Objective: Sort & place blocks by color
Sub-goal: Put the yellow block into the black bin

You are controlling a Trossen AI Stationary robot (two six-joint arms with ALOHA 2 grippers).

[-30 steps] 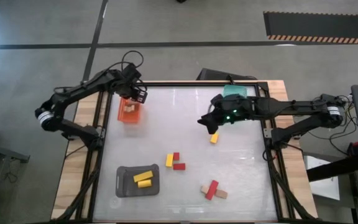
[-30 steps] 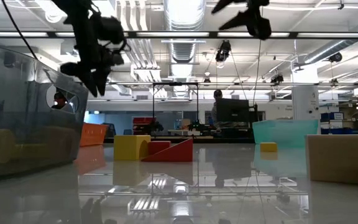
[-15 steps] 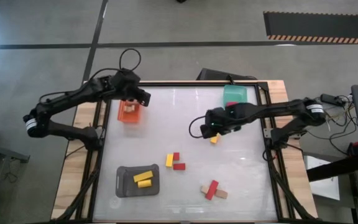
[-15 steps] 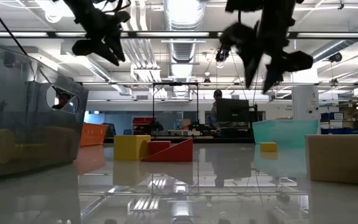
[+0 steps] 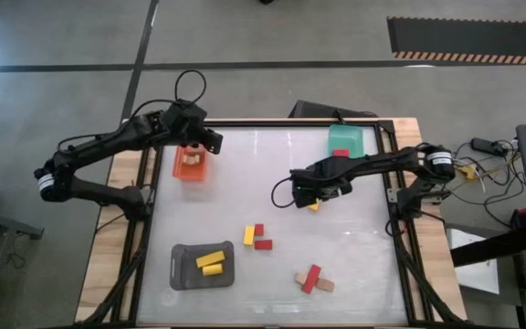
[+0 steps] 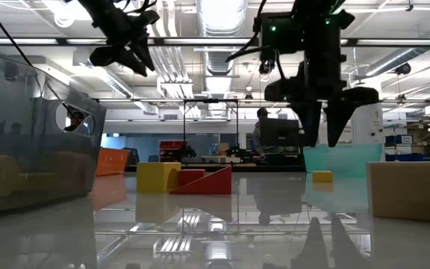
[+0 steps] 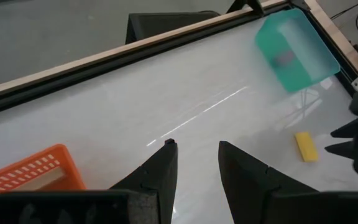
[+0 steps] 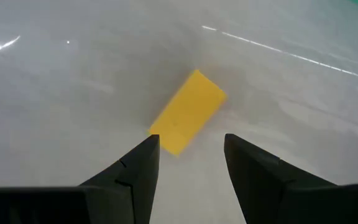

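A single yellow block (image 8: 187, 112) lies flat on the glossy white table (image 5: 354, 274), out toward the green tray (image 5: 346, 139) and well apart from the other blocks. The right gripper (image 8: 188, 152) hangs directly over it, jaws parted with nothing between them, the gap just about spanning the block's near end. The block sits skewed to the fingers — that is the main risk. If the jaws come down as they stand, one fingertip may land on a corner and pivot or skid the piece across the slick surface instead of trapping it; a close on the long diagonal could squirt it sideways.

The grey tray (image 5: 183, 274) at the near left already holds two yellow blocks (image 5: 210, 262), so it is likely the goal for this one — a long carry across the table, over the loose cluster of a yellow and two red blocks (image 5: 257, 237). A weak corner grip could drop the piece there and scatter them. A further group, red crossed with pale tan blocks (image 5: 313, 279), lies nearer the front edge.

The left gripper (image 7: 194, 165) hovers above the orange tray (image 5: 193, 165), which holds tan pieces; its fingers stand apart and empty. Should it swing inward while the right arm crosses, the two could meet.
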